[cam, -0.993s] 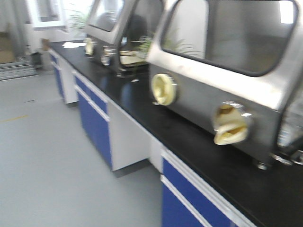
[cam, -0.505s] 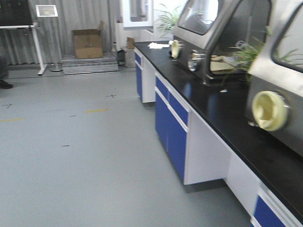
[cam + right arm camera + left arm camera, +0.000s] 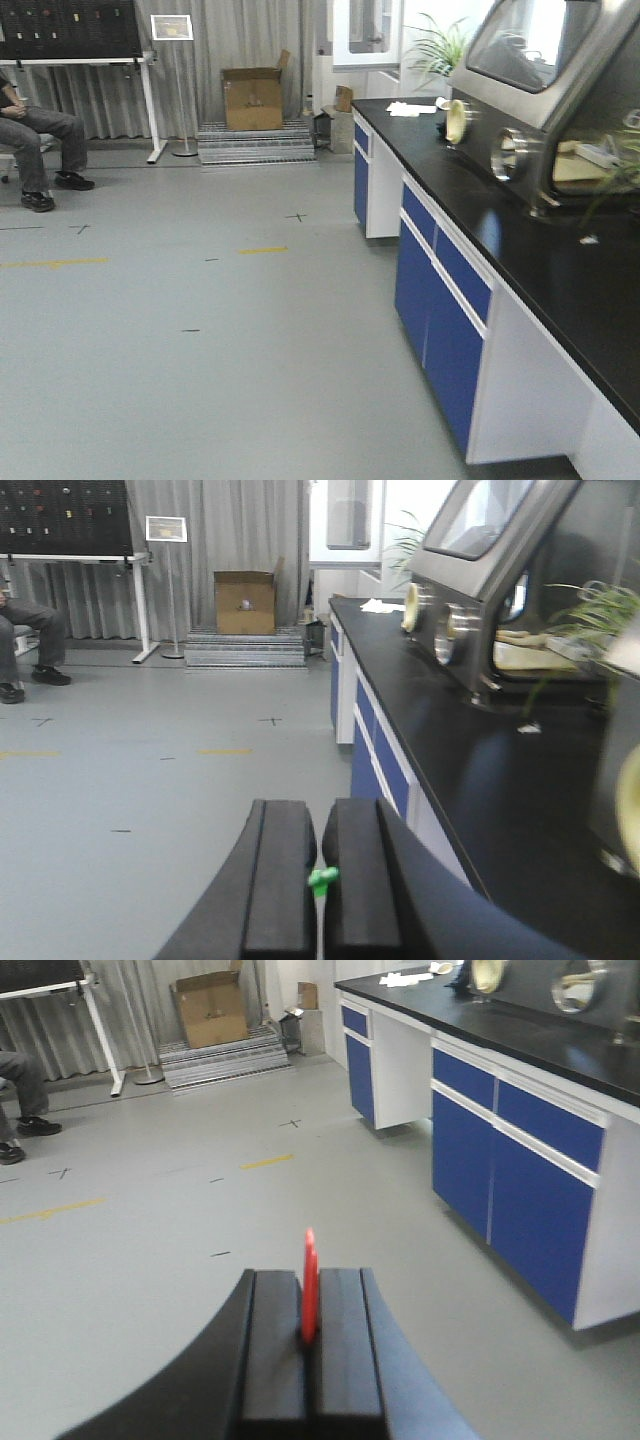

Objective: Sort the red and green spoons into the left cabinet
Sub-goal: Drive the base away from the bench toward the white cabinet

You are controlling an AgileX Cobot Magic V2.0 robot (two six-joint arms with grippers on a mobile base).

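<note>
— Swung leftward since a second ago, hasn't it? The glove box [image 3: 540,90] filled much of the right side of the front view then; now it sits farther off to the right on the black tabletop [image 3: 540,260], and open floor [image 3: 200,350] runs out to a cardboard box [image 3: 252,98] and a seated person [image 3: 35,140].

— Yes. No left cabinet shows in the front view, only blue-fronted cupboards [image 3: 445,300] under the tabletop.

— And the left wrist view?

— The left fingers [image 3: 275,1320] are pressed together on the red spoon [image 3: 310,1260]. It stands between them, long axis running out past the tips.

— The right wrist?

— The right fingers [image 3: 280,870] are all but closed, pinching the green spoon [image 3: 322,878]. Only a small green bit shows deep in the gap, so I can't tell how its handle lies.

— Which arm is nearer the shelves?

— I can't say, because no view shows the cabinet. My guess is the base must bring it into sight before either arm reaches.
</note>
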